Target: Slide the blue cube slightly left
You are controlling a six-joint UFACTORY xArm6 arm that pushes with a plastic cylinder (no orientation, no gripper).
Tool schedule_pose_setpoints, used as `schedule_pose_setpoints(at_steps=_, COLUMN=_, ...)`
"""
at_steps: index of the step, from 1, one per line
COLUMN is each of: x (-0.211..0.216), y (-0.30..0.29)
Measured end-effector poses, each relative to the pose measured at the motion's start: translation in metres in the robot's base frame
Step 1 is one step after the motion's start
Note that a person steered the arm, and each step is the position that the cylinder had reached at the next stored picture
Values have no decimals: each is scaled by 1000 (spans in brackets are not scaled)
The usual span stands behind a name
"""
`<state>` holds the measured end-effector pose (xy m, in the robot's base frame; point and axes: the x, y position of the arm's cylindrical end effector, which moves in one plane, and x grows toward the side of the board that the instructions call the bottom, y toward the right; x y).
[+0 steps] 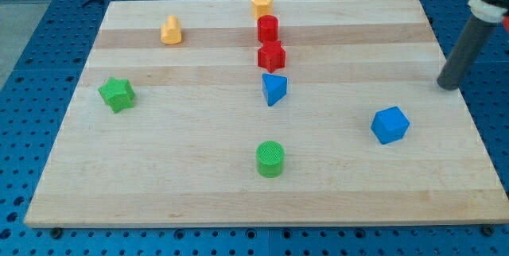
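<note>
The blue cube (390, 124) sits on the wooden board (159, 168) at the view's lower right. My rod comes down from the view's top right corner, and my tip (449, 86) rests near the board's right edge. The tip is above and to the right of the blue cube, apart from it by more than a cube's width.
A blue triangular block (273, 89) lies at the centre. Above it stand a red star block (271, 56), a red cylinder (267, 28) and an orange hexagonal block (262, 4). An orange block (171, 30) is at upper left, a green star (117, 94) at left, a green cylinder (270, 159) at bottom centre.
</note>
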<state>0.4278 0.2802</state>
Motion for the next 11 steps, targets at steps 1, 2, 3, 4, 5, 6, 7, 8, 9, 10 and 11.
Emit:
schedule_pose_setpoints(at_steps=1, x=41, y=0)
schedule_pose_setpoints(at_steps=2, x=67, y=-23)
schedule_pose_setpoints(at_steps=3, x=89, y=-62)
schedule_pose_setpoints(at_steps=4, x=79, y=-81)
schedule_pose_setpoints(at_steps=5, x=62, y=-93)
schedule_pose_setpoints(at_steps=6, x=62, y=-120)
schedule_pose_setpoints(at_steps=7, x=52, y=-122)
schedule_pose_setpoints(at_steps=8, x=21, y=-115)
schedule_pose_setpoints(at_steps=9, x=18, y=-119)
schedule_pose_setpoints(at_steps=10, x=41, y=-121)
schedule_pose_setpoints(at_steps=11, x=53, y=-142)
